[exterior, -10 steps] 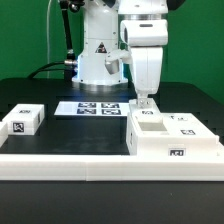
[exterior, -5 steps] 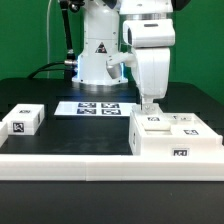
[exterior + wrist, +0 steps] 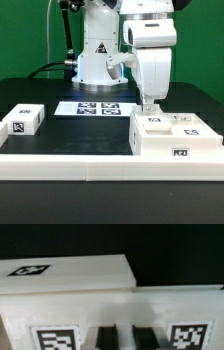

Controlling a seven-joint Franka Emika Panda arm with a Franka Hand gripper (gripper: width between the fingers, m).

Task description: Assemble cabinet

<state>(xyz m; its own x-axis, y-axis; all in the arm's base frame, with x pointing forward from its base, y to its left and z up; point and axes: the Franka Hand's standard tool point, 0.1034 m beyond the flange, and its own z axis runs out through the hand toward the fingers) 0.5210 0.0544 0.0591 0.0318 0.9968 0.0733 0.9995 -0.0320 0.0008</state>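
Note:
The cabinet is a large white box with marker tags at the exterior view's right, against the white border rail. My gripper stands upright over its top, at the corner nearer the exterior view's left, above a small tagged white panel. In the wrist view my gripper has its two dark fingers close together with a thin white strip of that panel between them. The cabinet's white top fills the lower part of that view, with tags either side of the fingers. A further tagged panel lies beyond.
A small white tagged block sits at the exterior view's left. The marker board lies in the middle, in front of the robot base. The long white border rail runs along the front.
My gripper has moved slightly toward the exterior view's right. The open recess seen in the cabinet top a second ago is now covered by the tagged panel.

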